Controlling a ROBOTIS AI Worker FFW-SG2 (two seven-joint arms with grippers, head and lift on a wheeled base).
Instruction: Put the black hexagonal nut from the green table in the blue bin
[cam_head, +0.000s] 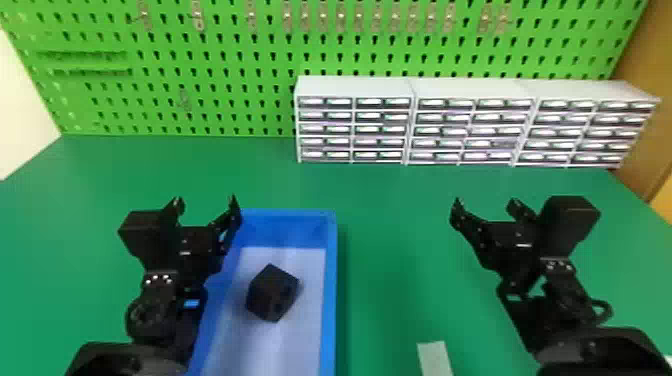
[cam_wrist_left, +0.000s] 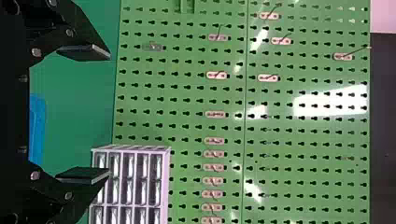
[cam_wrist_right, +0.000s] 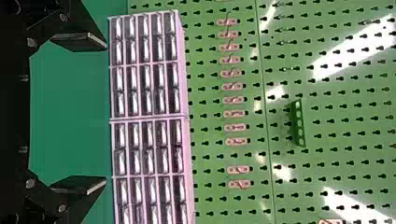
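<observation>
"Green pegboard (cam_head: 340, 45) behind green table (cam_head: 390, 210). See what?"

"Head view: black hexagonal nut (cam_head: 272, 294) inside blue bin (cam_head: 330, 300). Right wrist view: slotted green piece (cam_wrist_right: 298, 123) on pegboard."

"Arms?"

"Forward, apart. Left gripper (cam_head: 205, 199) near bin's far corner, right gripper (cam_head: 485, 200) over table, fingers spread wide, nothing held"

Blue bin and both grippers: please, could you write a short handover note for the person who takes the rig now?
Left gripper: open, holds nothing, by the left side of the blue bin.
Right gripper: open, holds nothing, over the green table, right of the bin.
Nut: a black block with a six-sided outline, probably the nut, lies inside the bin.
Done: the block is in the bin and released.
Left: likely nothing, beyond confirming that it is the nut.
</observation>
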